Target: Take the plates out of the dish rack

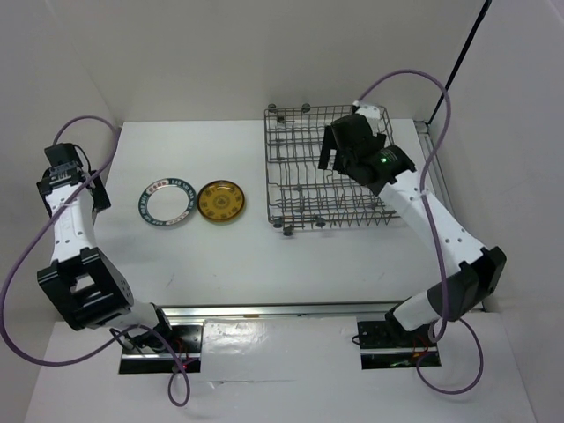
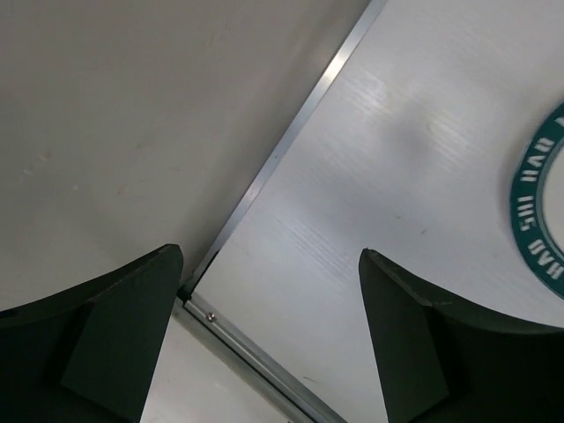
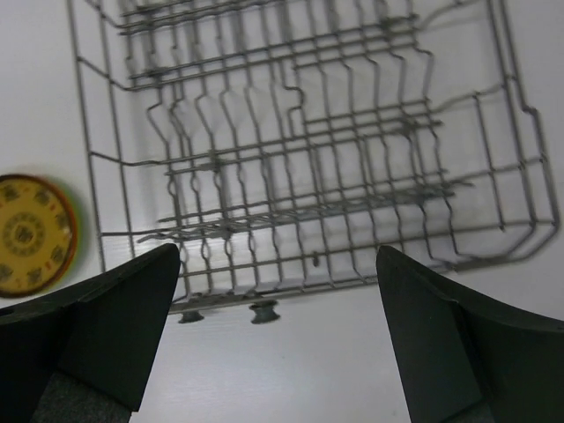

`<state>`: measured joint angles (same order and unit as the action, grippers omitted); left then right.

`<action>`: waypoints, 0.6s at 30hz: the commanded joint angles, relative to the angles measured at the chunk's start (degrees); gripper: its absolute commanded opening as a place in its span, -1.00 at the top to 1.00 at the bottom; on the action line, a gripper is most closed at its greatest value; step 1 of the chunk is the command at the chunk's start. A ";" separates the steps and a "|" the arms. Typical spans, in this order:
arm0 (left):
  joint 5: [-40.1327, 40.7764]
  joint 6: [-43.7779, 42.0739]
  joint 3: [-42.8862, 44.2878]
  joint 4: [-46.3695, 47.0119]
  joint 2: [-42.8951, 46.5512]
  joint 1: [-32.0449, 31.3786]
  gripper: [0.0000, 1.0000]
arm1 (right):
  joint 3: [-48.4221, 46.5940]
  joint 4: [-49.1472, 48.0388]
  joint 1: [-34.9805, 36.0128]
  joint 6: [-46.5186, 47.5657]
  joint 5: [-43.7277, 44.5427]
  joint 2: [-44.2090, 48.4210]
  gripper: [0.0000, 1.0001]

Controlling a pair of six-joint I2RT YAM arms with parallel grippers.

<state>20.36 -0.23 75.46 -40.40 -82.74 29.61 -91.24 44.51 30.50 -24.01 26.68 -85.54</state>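
Observation:
The grey wire dish rack (image 1: 304, 189) stands at the back right of the table, and no plate shows in it. The white plate with a dark blue-green rim (image 1: 166, 202) and the golden-brown patterned plate (image 1: 220, 202) lie flat side by side to its left. The lime green and orange plates show only as edges under the golden plate. My right gripper (image 1: 339, 150) hovers over the rack, open and empty; its wrist view shows the gripper (image 3: 278, 251), the rack (image 3: 308, 150) and the golden plate (image 3: 31, 233). My left gripper (image 1: 84, 187) is open and empty at the table's left edge (image 2: 269, 256), left of the white plate (image 2: 538, 211).
White walls close in the table at the back and on both sides. A metal strip (image 2: 291, 141) runs along the table's left edge. A metal rail (image 1: 282, 310) runs along the near edge by the arm bases. The rack has small wheels (image 3: 263, 310) on its side.

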 commanded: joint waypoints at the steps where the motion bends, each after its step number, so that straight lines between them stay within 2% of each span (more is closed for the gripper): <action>1: 7.85 4.35 -2.86 0.50 2.58 0.37 -0.91 | 1.94 15.47 -0.18 -14.64 12.08 4.67 -1.00; 6: 2.16 2.70 -8.48 1.29 8.64 0.37 -0.91 | 3.96 29.91 -0.18 -29.05 11.56 9.33 -1.00; 14: -0.49 0.23 -14.63 1.29 16.02 0.37 -0.91 | 8.80 28.80 -0.18 -25.65 7.43 21.28 -1.00; 18: -2.17 -0.47 -16.13 0.68 18.93 0.37 -0.91 | 7.48 27.38 -0.18 -22.67 6.28 21.90 -1.00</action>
<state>19.99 0.23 60.27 -40.03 -65.87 29.82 -82.48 72.07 30.35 -47.59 33.10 -63.90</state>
